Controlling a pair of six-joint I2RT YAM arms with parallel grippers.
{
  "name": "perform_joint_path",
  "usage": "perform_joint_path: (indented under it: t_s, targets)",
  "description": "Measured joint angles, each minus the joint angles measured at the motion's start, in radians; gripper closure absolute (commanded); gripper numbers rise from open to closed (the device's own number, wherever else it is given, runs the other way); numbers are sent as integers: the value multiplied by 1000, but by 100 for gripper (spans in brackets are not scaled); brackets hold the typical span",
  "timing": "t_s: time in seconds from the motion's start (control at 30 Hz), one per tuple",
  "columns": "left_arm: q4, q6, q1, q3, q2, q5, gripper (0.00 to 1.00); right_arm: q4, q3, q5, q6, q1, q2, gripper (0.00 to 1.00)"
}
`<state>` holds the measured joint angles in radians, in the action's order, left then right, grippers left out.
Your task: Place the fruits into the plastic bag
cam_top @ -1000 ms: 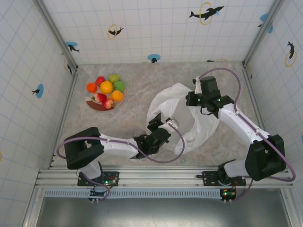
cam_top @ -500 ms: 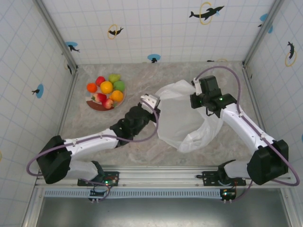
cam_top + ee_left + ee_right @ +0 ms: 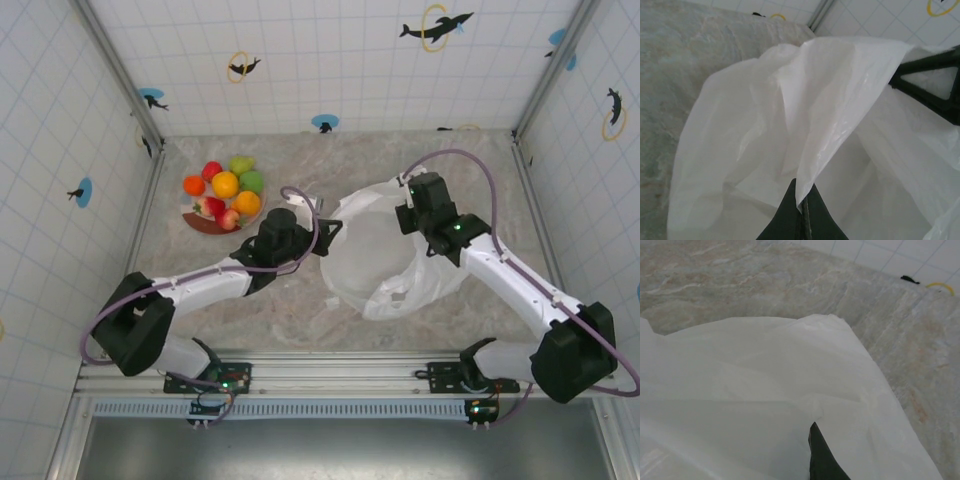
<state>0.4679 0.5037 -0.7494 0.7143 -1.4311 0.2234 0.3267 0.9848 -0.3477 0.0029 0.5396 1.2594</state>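
The plastic bag (image 3: 385, 255) lies in the middle of the table with its mouth spread wide between my two grippers. My left gripper (image 3: 328, 232) is shut on the bag's left rim; in the left wrist view a fold of white film (image 3: 805, 125) is pinched between the black fingertips (image 3: 803, 202). At the right rim my right gripper (image 3: 405, 212) is shut on the bag, with the film (image 3: 765, 390) draped over most of its fingers (image 3: 821, 455). The fruits (image 3: 226, 186), red, orange and green, are piled on a round plate (image 3: 200, 226) at the far left, apart from both grippers.
Tiled walls with metal posts (image 3: 140, 110) close the table on three sides. Bare marble surface (image 3: 250, 300) lies between the plate and the front rail. The right arm's black finger (image 3: 935, 75) shows behind the bag in the left wrist view.
My left gripper has shut on the bag's left rim and lifted it a little. The bag's mouth has spread from crumpled to wide open. The right gripper kept its hold.
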Motion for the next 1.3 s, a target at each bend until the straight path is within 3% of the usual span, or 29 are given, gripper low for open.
perform_joint_path:
  t_s: [0.03, 0.13, 0.43, 0.57, 0.8, 0.97, 1.17, 1.3]
  targets:
    - [-3, 5, 3, 0, -3, 8, 100, -17, -6, -16, -8, 4, -3, 100]
    - [-7, 24, 17, 0, -11, 29, 86, -58, -26, -37, -30, 3, -8, 100]
    - [-50, 12, 31, 2, 3, 55, 19, -66, -41, 86, -41, -26, 32, 100]
    - [-109, -27, 31, 2, 65, 51, 2, -54, -39, 162, 10, -63, 85, 100]
    - [-226, -71, 42, 0, 227, -17, 2, -38, -19, 246, 132, -93, 129, 100]
    - [-346, -77, 98, 8, 280, -86, 2, -45, -4, 290, 192, -95, 142, 100]
    - [-524, -64, 225, 78, 286, -153, 2, -60, 3, 329, 225, -95, 161, 100]
    - [-595, -38, 396, 101, 290, -161, 2, -63, 8, 350, 232, -97, 172, 100]
